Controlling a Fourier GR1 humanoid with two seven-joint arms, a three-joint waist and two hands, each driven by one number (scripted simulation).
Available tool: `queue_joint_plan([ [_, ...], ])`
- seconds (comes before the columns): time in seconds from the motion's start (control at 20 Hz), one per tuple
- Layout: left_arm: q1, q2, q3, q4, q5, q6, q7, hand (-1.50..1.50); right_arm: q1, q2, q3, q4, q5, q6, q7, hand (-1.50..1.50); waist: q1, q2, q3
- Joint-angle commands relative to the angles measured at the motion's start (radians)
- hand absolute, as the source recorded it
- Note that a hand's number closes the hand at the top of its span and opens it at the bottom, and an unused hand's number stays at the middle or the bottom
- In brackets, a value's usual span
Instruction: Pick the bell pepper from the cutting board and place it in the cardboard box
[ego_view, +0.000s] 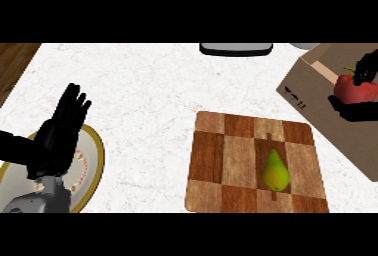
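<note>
Red bell pepper (356, 89) sits at the right edge of the frame, over the open top of the cardboard box (317, 95), clear of the cutting board (221, 165). Right hand (358, 107) is curled round it: dark fingers (365, 67) wrap its upper side and the thumb lies beneath, so much of the pepper is hidden. A thin green stem shows at its upper left, pointing toward the top of the frame; the long axis cannot be told with certainty because the hand covers too much.

Box occupies the upper right and right edge, tilted, one flap spread toward the board, arrow marks on its side.

Checked wooden cutting board lies at lower centre-right, well apart from the pepper. A yellow-green pear (275, 171) rests on the board's right half, long axis running up and down the frame, narrow end toward the top.

Left hand (63, 130) shows at the left, fingers straight and spread, pointing toward the top of the frame, holding nothing. It hangs over a white plate with a gold rim (98, 160) at lower left.

White marbled counter (140, 85) carries all items. A grey and black object (236, 48) sits at the top edge, partly cut off.
</note>
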Motion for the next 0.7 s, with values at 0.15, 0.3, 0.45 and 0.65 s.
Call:
queue_joint_plan([
  [0.15, -0.010, 0.001, -0.006, 0.019, 0.003, -0.018, -0.018, 0.00, -0.080, -0.115, 0.058, 0.350, 0.155, -0.072, -0.113, 1.50, 0.017, 0.006, 0.000],
  [0.3, -0.059, 0.006, 0.006, 0.042, -0.001, -0.002, 0.004, 0.00, -0.056, -0.155, 0.126, 0.447, 0.247, -0.005, -0.083, 1.50, 0.021, 0.012, 0.000],
  [0.45, -0.057, -0.008, -0.015, 0.067, -0.020, -0.003, -0.035, 0.00, -0.084, -0.170, 0.095, 0.567, 0.203, 0.035, -0.120, -1.50, 0.014, 0.012, 0.001],
  [0.65, 0.001, 0.006, -0.014, -0.017, -0.008, -0.010, 0.010, 0.00, -0.203, -0.169, 0.005, 0.763, 0.125, -0.083, -0.253, -1.50, 0.021, 0.005, 0.002],
])
